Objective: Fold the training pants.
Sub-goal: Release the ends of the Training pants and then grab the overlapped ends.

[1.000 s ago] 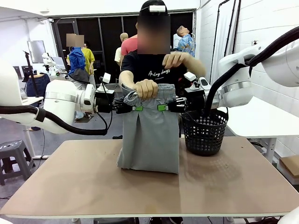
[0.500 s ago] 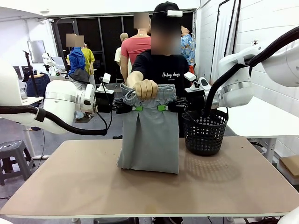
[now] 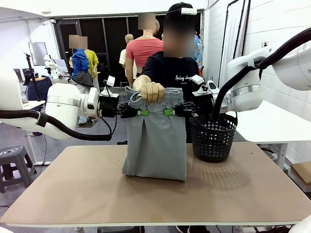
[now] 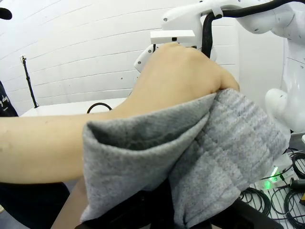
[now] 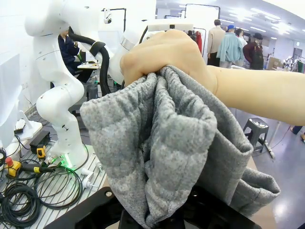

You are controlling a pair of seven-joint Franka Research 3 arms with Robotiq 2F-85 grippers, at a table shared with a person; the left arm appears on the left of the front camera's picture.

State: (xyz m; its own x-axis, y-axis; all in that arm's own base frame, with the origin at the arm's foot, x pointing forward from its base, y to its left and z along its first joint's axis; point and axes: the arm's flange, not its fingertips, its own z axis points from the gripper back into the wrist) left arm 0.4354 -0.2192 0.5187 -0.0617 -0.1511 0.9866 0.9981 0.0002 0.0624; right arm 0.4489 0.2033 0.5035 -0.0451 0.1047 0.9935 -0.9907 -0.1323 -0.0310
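The light grey training pants [image 3: 155, 141] hang upright over the table, their lower hem resting on the tabletop. My left gripper [image 3: 142, 112] is shut on the waistband's left side and my right gripper [image 3: 169, 112] is shut on its right side. A person's fist [image 3: 152, 91] clutches the gathered waistband between the two grippers. In the left wrist view the hand [image 4: 176, 71] grips the grey fabric [image 4: 209, 157] right in front of my fingers. The right wrist view shows the same hand [image 5: 167, 52] bunching the pants [image 5: 162, 143].
A black mesh basket [image 3: 212, 137] stands on the table just right of the pants. The brown table [image 3: 73, 194] has free room at the front and left. The person stands at the far edge, other people farther back.
The person's other hand, raised by the chest a second ago, has dropped out of sight. Both grippers and the pants have stayed put.
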